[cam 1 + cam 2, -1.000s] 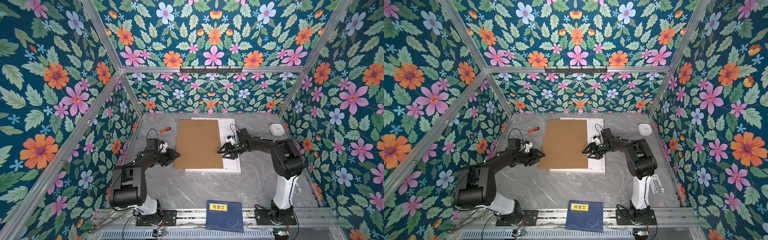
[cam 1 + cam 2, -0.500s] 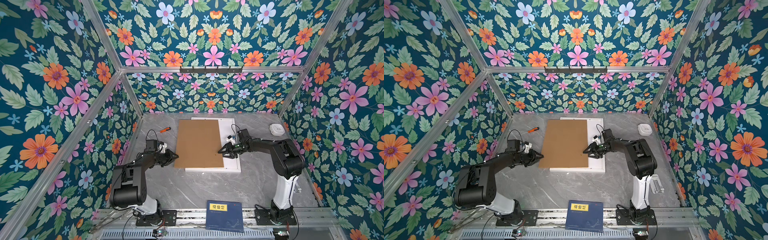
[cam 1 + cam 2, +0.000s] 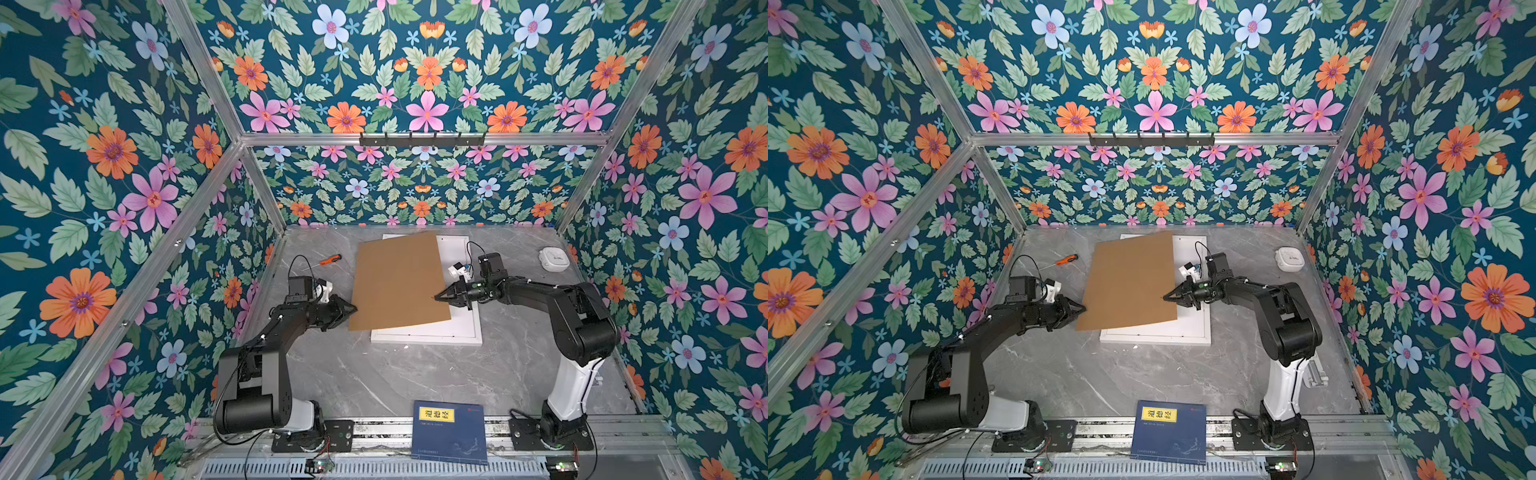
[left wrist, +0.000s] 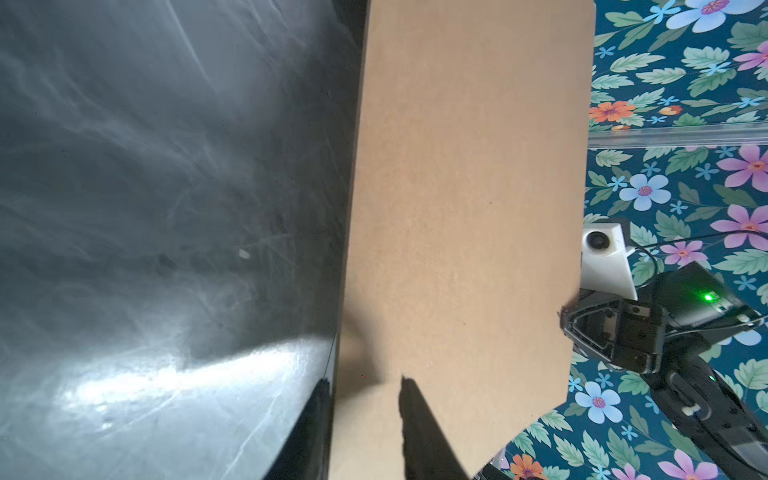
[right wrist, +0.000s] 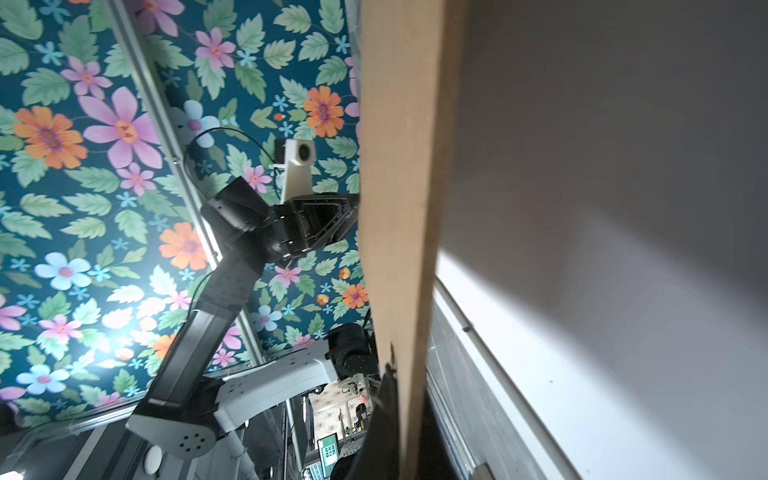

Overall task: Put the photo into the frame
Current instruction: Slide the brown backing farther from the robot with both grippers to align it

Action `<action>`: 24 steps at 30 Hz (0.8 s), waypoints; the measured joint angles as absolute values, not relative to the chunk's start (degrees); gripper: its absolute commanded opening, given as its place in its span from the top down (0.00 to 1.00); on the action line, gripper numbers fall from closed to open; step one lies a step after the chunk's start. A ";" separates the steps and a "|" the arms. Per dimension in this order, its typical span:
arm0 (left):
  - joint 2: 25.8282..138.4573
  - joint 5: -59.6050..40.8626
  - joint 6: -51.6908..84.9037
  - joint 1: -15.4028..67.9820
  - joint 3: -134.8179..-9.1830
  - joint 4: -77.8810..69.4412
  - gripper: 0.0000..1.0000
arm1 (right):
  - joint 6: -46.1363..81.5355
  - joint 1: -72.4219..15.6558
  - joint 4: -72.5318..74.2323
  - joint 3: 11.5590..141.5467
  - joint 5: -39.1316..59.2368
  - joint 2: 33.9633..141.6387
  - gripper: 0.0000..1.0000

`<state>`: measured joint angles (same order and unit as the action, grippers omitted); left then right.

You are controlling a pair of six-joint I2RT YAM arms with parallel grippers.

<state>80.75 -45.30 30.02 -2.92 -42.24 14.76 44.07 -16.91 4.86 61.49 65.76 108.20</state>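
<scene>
so the right pincer (image 3: 438, 297) is clamped on the board (image 3: 399, 278) edge, can't tell if the left pincer (image 3: 351, 309) grips it, and the frame (image 3: 426, 336) lies on the table (image 3: 415, 374) underneath, probably light but stiff, grab a rail; photo's hidden

Dark teal wallpaper (image 3: 424, 75) covers the back and both side walls, printed with pink, orange and pale blue flowers among green leaves. Aluminium bars (image 3: 561, 138) run along the corners and across the back wall, and a black rack of hooks (image 3: 422, 141) is fixed to the crossbar. The table (image 3: 415, 374) is grey marble with pale veins. In the left wrist view a bright patch of light (image 4: 187, 374) lies on it.
</scene>
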 measured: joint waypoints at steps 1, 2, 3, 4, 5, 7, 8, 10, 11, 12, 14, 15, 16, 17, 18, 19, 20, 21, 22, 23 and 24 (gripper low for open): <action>80.29 -45.69 30.02 -2.92 -42.24 14.76 0.55 | 44.53 -16.88 5.50 61.06 65.76 107.68 1.00; 79.57 -46.28 30.28 -2.92 -42.13 14.50 0.50 | 45.15 -16.84 6.02 60.42 65.78 107.00 1.00; 79.07 -46.87 31.14 -2.92 -41.89 14.06 0.46 | 45.95 -16.73 6.92 59.70 65.87 106.34 1.00; 78.56 -47.53 31.59 -2.92 -41.54 13.61 0.44 | 46.85 -16.64 7.88 58.98 66.02 105.78 1.00; 78.06 -48.14 32.12 -2.92 -41.12 13.21 0.44 | 48.10 -16.43 9.17 58.13 66.37 105.23 1.00; 77.28 -49.17 33.08 -2.87 -40.71 12.64 0.44 | 51.24 -16.05 12.47 56.25 67.11 104.25 1.00; 76.82 -49.71 33.56 -2.90 -40.64 12.32 0.44 | 52.95 -15.81 14.09 55.51 67.31 103.74 1.00; 75.81 -50.54 34.37 -2.90 -40.64 11.79 0.41 | 56.23 -15.59 16.93 54.46 67.53 102.61 1.00; 75.24 -50.96 34.59 -2.90 -40.66 11.57 0.41 | 57.58 -15.59 18.11 54.24 67.55 101.89 1.00; 74.83 -51.33 35.33 -2.90 -40.82 11.42 0.40 | 58.61 -15.59 19.03 54.19 67.59 101.19 1.00; 74.35 -52.23 35.81 -2.90 -41.30 10.92 0.37 | 59.99 -15.57 20.45 54.30 67.51 99.72 1.00; 74.22 -52.69 35.86 -2.90 -41.60 10.66 0.36 | 60.51 -15.53 20.93 54.37 67.46 99.04 1.00; 74.13 -53.08 36.05 -2.90 -41.93 10.48 0.35 | 60.97 -15.38 21.32 54.37 67.42 98.50 1.00; 74.11 -53.58 36.07 -2.90 -42.35 10.46 0.35 | 61.43 -15.18 21.67 54.37 67.37 97.82 1.00; 74.04 -53.91 36.14 -2.90 -42.61 10.39 0.34 | 61.82 -15.09 21.82 54.37 67.31 97.32 1.00; 73.95 -54.28 36.45 -2.90 -42.85 10.24 0.32 | 62.33 -14.96 21.89 54.41 67.29 96.66 1.00; 73.87 -54.72 37.10 -2.90 -42.94 9.96 0.31 | 62.67 -14.85 21.93 54.48 67.29 96.23 1.00; 73.80 -55.09 37.28 -2.90 -42.96 9.80 0.30 | 62.83 -14.76 21.98 54.48 67.22 95.64 1.00; 73.80 -55.61 37.36 -2.90 -42.96 9.58 0.31 | 63.00 -14.63 21.37 54.48 67.00 94.78 1.00; 73.80 -56.03 37.69 -2.94 -42.96 9.39 0.31 | 63.09 -14.48 20.99 54.48 66.89 93.84 1.00; 73.89 -56.45 37.87 -2.94 -43.00 9.23 0.32 | 63.31 -14.39 20.84 54.50 66.85 93.03 1.00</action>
